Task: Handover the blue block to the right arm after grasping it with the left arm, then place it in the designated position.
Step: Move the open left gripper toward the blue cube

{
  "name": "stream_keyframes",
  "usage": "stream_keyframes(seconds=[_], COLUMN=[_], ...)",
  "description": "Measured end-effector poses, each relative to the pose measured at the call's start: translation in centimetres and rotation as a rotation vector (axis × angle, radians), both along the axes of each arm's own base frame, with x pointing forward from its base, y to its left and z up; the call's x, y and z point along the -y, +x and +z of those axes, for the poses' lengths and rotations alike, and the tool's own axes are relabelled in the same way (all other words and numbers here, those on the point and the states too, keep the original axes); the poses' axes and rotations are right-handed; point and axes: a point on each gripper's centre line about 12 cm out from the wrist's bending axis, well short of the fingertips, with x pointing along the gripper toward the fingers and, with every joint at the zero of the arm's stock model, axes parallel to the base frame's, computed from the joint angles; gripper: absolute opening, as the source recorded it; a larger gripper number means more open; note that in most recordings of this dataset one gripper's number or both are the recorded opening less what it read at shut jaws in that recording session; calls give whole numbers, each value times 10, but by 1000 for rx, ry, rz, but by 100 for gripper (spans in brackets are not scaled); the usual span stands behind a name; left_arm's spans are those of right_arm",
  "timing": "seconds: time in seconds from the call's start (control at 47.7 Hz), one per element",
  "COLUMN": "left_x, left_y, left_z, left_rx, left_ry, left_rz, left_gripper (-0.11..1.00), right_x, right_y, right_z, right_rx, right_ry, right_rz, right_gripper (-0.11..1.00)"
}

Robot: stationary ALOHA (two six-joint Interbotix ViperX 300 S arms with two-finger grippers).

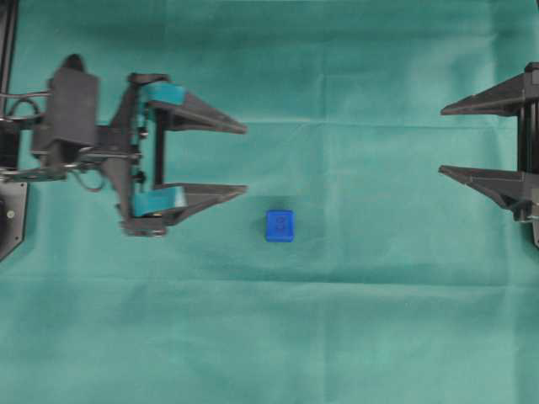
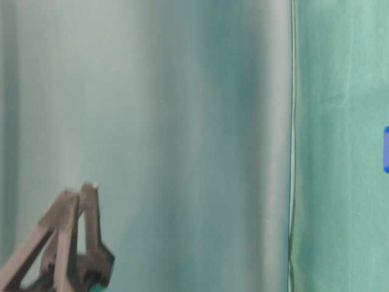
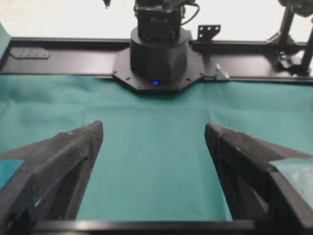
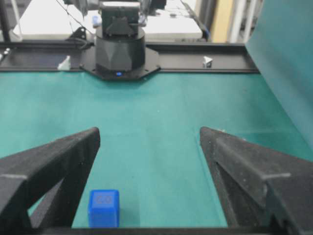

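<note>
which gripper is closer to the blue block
The left gripper, the one with teal tape on its fingers. Its lower fingertip sits just left of the block, while the plain black right gripper stays far off.

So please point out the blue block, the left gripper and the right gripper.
blue block (image 1: 280, 225), overhead view, top face.
left gripper (image 1: 245, 160), overhead view, midway between fingertips.
right gripper (image 1: 441, 140), overhead view, midway between fingertips.

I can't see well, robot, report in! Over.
Both end effectors, left and right, open, empty. Small blue cube on green cloth, untouched. Nothing between.
</note>
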Motion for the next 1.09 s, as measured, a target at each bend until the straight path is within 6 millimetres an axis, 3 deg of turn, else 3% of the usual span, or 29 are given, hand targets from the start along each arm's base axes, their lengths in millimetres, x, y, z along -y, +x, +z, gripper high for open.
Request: stream_keyframes(seconds=[0.21, 0.461, 1.09], left_x=[-4, -6, -7], left_y=[21, 27, 61], left_z=[0, -4, -16], left_rx=[-44, -139, -701], left_ry=[1, -9, -29], left_rz=[10, 17, 22], left_gripper=[100, 100, 100], right_x=[0, 0, 0], right_y=[1, 1, 3], right_z=[-1, -1, -4], right_rx=[0, 0, -15], right_ry=[0, 0, 1], right_rz=[0, 0, 0], right_gripper=[95, 95, 95])
